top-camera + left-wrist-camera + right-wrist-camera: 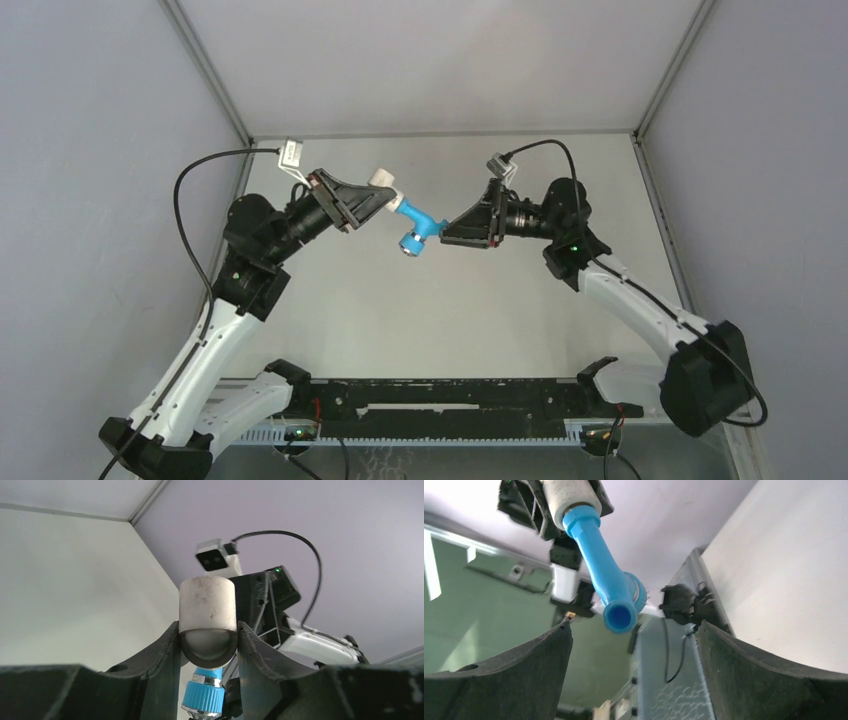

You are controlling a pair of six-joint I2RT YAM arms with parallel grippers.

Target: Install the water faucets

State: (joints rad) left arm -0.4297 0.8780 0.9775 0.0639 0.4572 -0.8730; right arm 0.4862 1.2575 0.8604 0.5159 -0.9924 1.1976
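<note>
The counter [440, 330] appeared well below the work and the grey walls [100, 150] stood apart from it, so there was open room to move in mid-air. The left gripper [383, 197] was clamped on the white fitting [207, 605], which carried the blue faucet [599, 560] by its threaded end. The right gripper [452, 228] stood wide open, jaws either side of the spout without touching it; it would do best to close squarely on the faucet and turn about the fitting's axis.

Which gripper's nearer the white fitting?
Left. The left gripper clamps the white fitting; the right gripper is open at the far end of the blue faucet, off the fitting.
</note>
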